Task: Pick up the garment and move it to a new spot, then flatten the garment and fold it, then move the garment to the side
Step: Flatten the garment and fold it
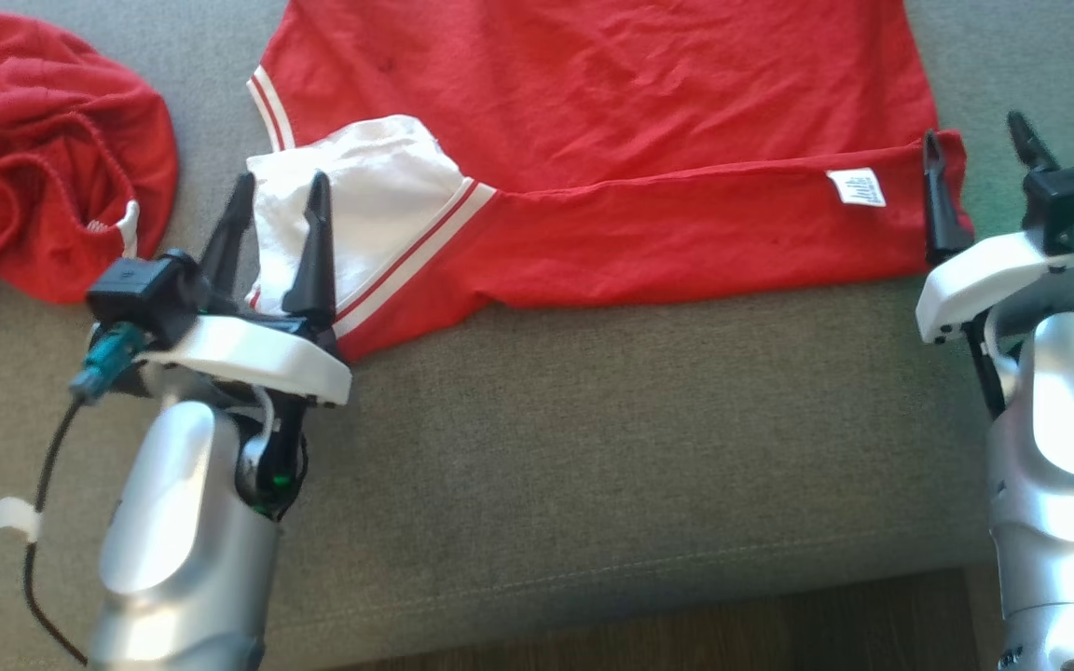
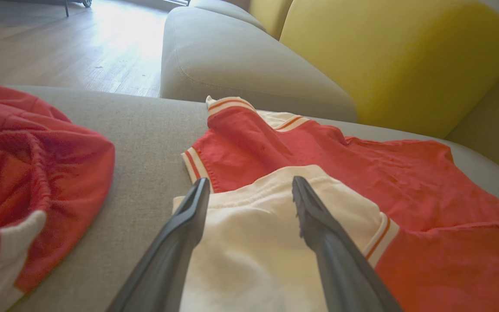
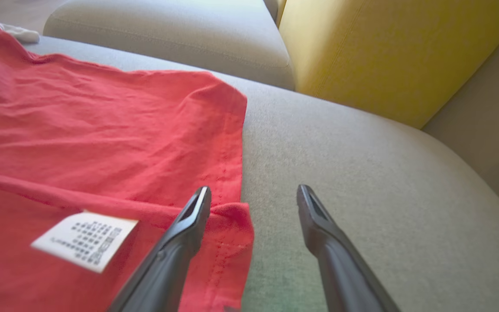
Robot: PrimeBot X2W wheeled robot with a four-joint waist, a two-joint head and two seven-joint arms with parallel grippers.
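- Here, at the far left, a crumpled red heap [image 1: 43,149] lies on the grey sofa [image 1: 640,447], apart from the shirt.
- Just right of it the left gripper [image 1: 282,179] stands with its jaws spread wide, holding nothing.
- Its two fingers [image 2: 180,234] straddle the white sleeve [image 2: 254,242]. One lies along the sleeve's left edge and the other over its middle. Whether the tips press the cloth I cannot tell.
- The sleeve lies folded in over the shirt's near left corner, with red and white stripes along the seam where it joins the red body.
- The shirt [image 1: 593,102] is spread flat across the sofa seat, lightly creased. Its near edge is turned up in a long band.
- A white label [image 1: 856,186] shows on that band, towards its right end.
- At the shirt's right end the right gripper [image 1: 973,129] is also wide open and empty.
- One of its fingers is over the corner of the band and the other is over bare sofa just beside the cloth.
- Beyond, in the right wrist view, a yellow cushion [image 3: 383,52] rises behind the seat.
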